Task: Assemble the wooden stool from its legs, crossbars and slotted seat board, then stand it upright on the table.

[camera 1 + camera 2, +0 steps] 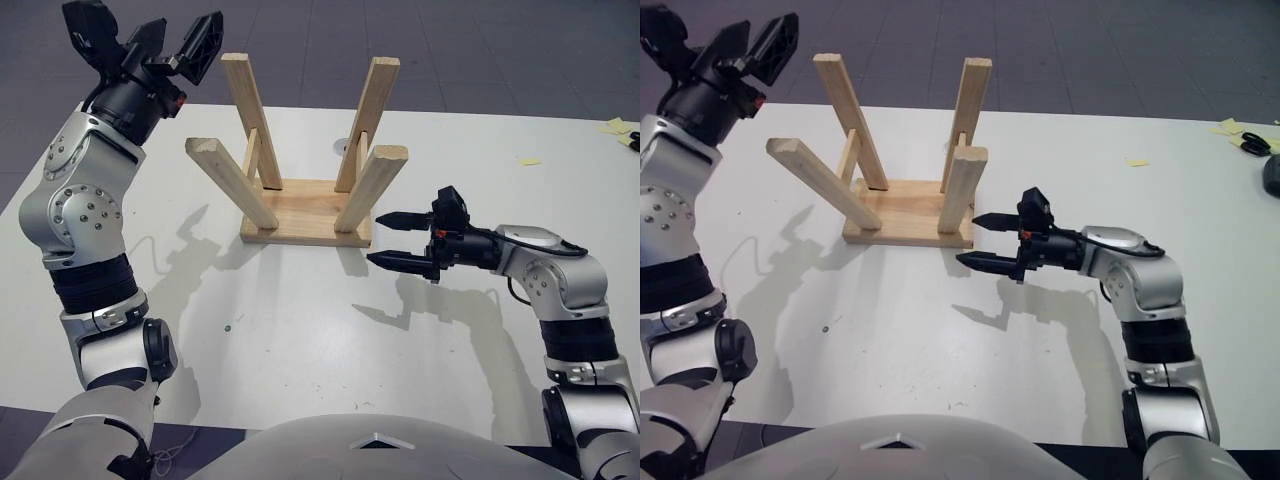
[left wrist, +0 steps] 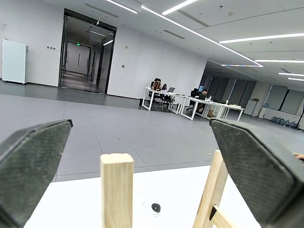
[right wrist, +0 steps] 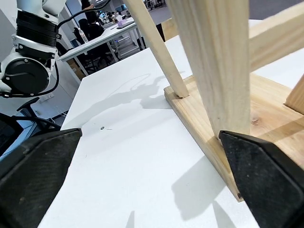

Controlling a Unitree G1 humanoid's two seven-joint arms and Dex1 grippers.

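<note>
Four legs (image 1: 372, 188) rise from the seat board (image 1: 300, 215), which lies inverted on the bench (image 1: 300, 330). Right pincer (image 1: 376, 240) gapes beside its near corner. Left pincer (image 1: 148, 35) hangs open, raised beside the far legs. Risk: an off-centre flip could pull legs from their slots or tip it over.

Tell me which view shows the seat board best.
Left eye view: the whole seat board lies flat, legs up. Right eye view matches. Right wrist view gives one corner; left wrist view, leg tips.
</note>
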